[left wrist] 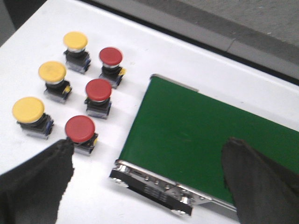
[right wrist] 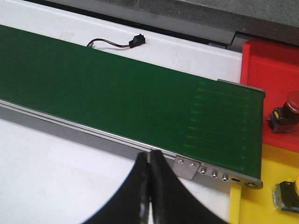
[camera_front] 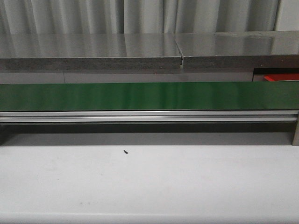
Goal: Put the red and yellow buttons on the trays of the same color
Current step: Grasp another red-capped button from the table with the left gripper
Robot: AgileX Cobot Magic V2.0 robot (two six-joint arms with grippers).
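Observation:
Three yellow buttons (left wrist: 52,72) and three red buttons (left wrist: 98,89) stand in two rows on the white table, beside the end of the green conveyor belt (left wrist: 201,135). My left gripper (left wrist: 148,143) hangs open above that belt end, with nothing between its fingers; one black fingertip (left wrist: 63,149) is close to the nearest red button (left wrist: 80,129). My right gripper (right wrist: 149,157) is shut and empty, at the belt's (right wrist: 117,93) near rail. Past the belt's other end, a red button (right wrist: 286,111) sits on the red tray (right wrist: 268,60) and a yellow button (right wrist: 287,193) on the yellow tray (right wrist: 266,163).
In the front view the green belt (camera_front: 149,95) runs across the whole width with an aluminium rail below it and a grey shelf (camera_front: 93,51) behind. A corner of the red tray (camera_front: 282,77) shows at far right. A small black connector on a wire (right wrist: 136,41) lies behind the belt.

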